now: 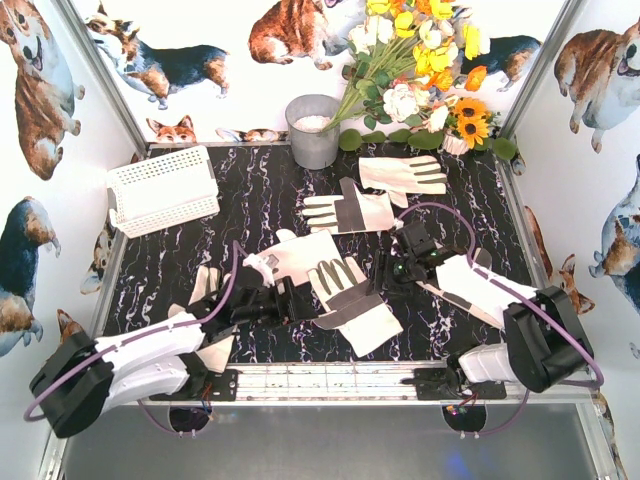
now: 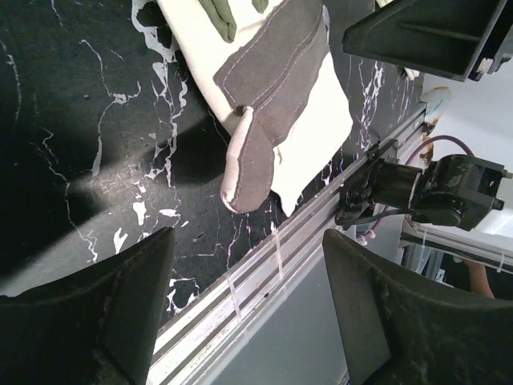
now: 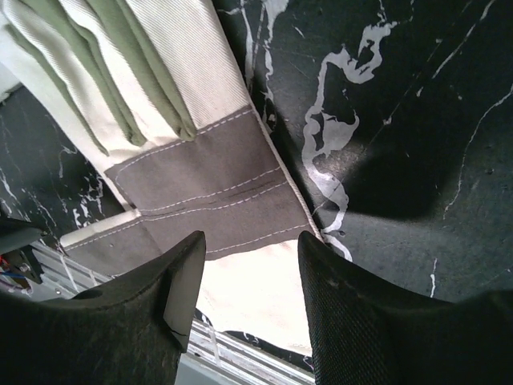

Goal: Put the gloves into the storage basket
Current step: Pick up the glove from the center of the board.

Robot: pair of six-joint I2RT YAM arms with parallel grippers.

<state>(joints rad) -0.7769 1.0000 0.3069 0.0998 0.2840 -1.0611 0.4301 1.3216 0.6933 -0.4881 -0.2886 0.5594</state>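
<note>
Several cream-white gloves lie on the black marbled table. A large grey-palmed glove (image 1: 345, 290) lies in the middle, overlapping another glove (image 1: 285, 255). Further back are a third glove (image 1: 350, 212) and one more (image 1: 405, 175). The white lattice storage basket (image 1: 160, 190) stands at the back left, away from both arms. My left gripper (image 1: 293, 300) is at the middle glove's left edge; in its wrist view it (image 2: 247, 237) is open with nothing between the fingers, and the glove's grey thumb (image 2: 248, 168) lies just ahead. My right gripper (image 1: 385, 270) (image 3: 250, 241) stands open above that glove's cuff (image 3: 248, 297).
A grey metal bucket (image 1: 313, 130) and a bunch of flowers (image 1: 420, 70) stand at the back. Another glove (image 1: 205, 290) lies under the left arm and one (image 1: 470, 285) under the right arm. A metal rail (image 1: 340, 380) runs along the near table edge.
</note>
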